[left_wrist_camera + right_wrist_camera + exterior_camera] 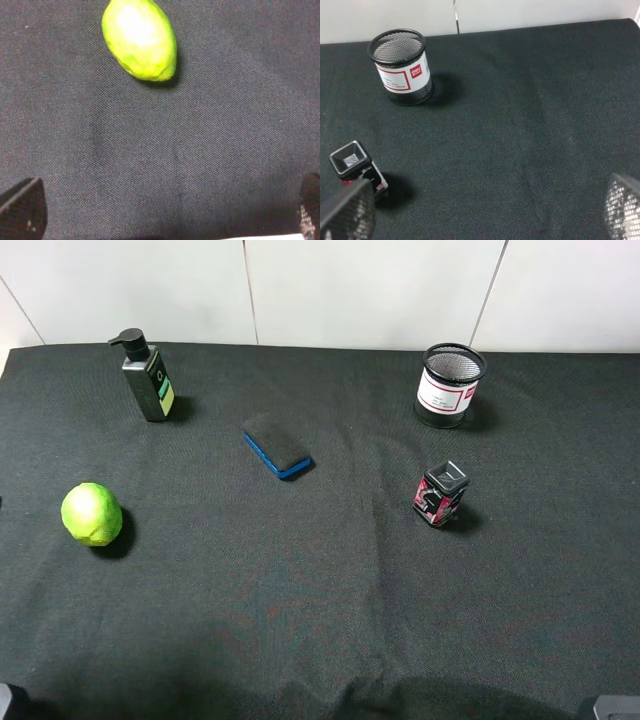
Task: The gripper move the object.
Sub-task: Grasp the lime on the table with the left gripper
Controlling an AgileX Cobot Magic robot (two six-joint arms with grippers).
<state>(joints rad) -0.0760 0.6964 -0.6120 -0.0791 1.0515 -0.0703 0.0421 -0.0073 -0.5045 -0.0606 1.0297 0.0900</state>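
Observation:
The lime-green fruit (pixel 91 514) lies on the black cloth at the left of the table. In the left wrist view the fruit (pixel 140 39) sits ahead of my left gripper (pixel 166 212), apart from it. The left gripper is open and empty, with its black fingertips (pixel 22 207) wide apart. My right gripper (pixel 485 210) is also open and empty, and its fingertips (pixel 347 212) frame bare cloth on the right side. In the exterior high view only small dark bits of the arms show at the bottom corners.
A dark pump bottle (pixel 147 377) stands at the back left. A blue-edged black eraser (pixel 277 446) lies mid-table. A black mesh cup (pixel 451 385) (pixel 400 67) stands at the back right. A small black-and-red box (pixel 440 493) (pixel 355 165) stands in front of it.

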